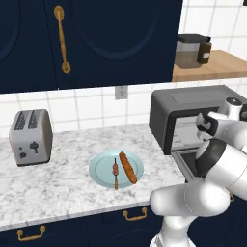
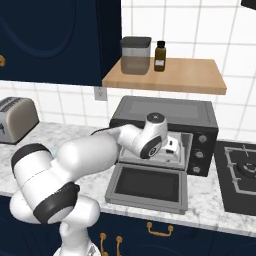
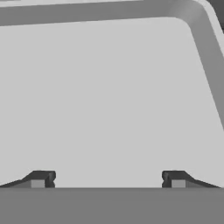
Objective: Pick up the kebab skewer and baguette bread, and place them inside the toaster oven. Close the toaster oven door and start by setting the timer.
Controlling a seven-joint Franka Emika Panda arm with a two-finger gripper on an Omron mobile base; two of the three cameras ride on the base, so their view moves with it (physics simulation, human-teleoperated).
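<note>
Gripper (image 3: 108, 179): jaws spread wide, nothing between them; it faces a plain pale grey surface, apparently the oven's interior.
Toaster oven (image 2: 165, 112): on the marble counter (image 1: 58, 188), right of the plate.
Toaster oven door (image 2: 147, 186): dropped open, lying flat.
Kebab skewer (image 1: 116, 172): on the pale blue plate (image 1: 102, 176).
Baguette bread (image 1: 128, 167): beside the skewer, same plate.
Silver toaster (image 1: 30, 136): far left.

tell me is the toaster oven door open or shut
Open. The dark grey drop-down toaster oven door lies folded flat on the marble counter, leaving the boxy dark grey toaster oven cavity exposed.
</note>
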